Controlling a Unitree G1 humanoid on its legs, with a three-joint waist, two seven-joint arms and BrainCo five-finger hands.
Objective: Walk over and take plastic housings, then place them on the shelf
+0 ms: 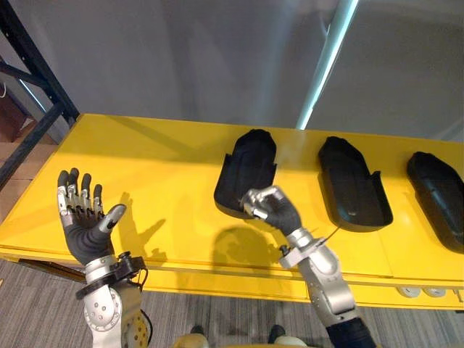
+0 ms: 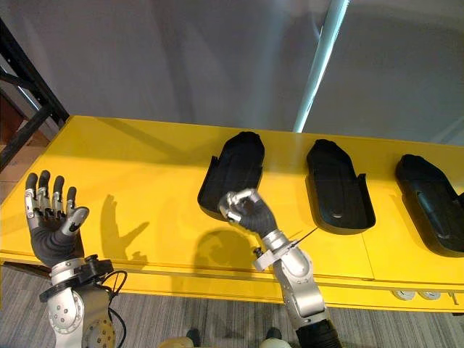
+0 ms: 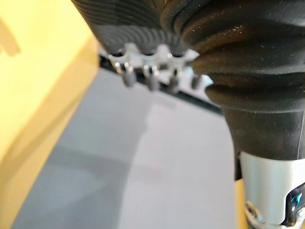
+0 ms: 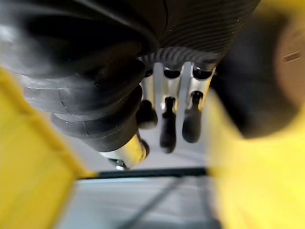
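Note:
Three black plastic housings lie side by side on the yellow table: the left one, the middle one and the right one at the view's edge. My right hand hovers at the near end of the left housing with its fingers curled and nothing between them; its shadow falls on the table in front. My left hand is raised at the table's left front edge, palm up, fingers straight and holding nothing.
A black metal rack frame stands at the far left past the table's corner. A grey wall with a pale blue vertical strip rises behind the table. Grey carpet lies below the front edge.

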